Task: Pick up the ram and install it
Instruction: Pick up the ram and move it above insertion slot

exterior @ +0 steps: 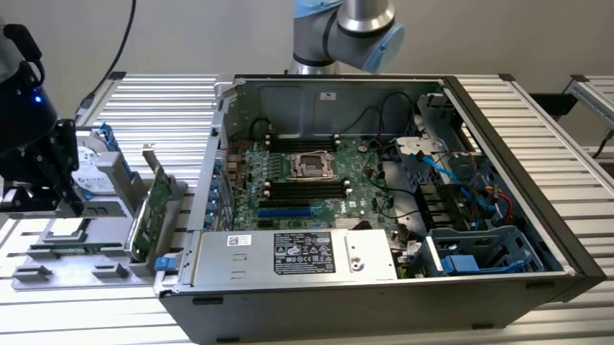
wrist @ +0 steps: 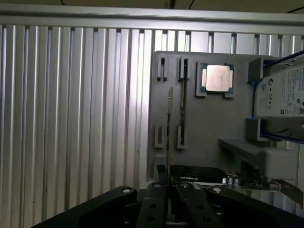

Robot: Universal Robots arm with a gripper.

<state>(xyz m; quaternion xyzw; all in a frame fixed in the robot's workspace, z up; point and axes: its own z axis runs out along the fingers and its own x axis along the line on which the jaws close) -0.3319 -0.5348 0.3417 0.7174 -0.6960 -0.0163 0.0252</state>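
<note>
Silver arm [exterior: 357,16], light-blue joint caps [exterior: 387,39]; black end effector [wrist: 169,189].

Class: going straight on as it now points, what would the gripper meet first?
The gripper would probably meet the flat grey slotted parts tray, beside the square silver processor chip; depth is unclear.

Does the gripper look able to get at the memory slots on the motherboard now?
Probably yes for the gripper: the case is open, and the memory slots beside the processor socket lie uncovered.
</note>
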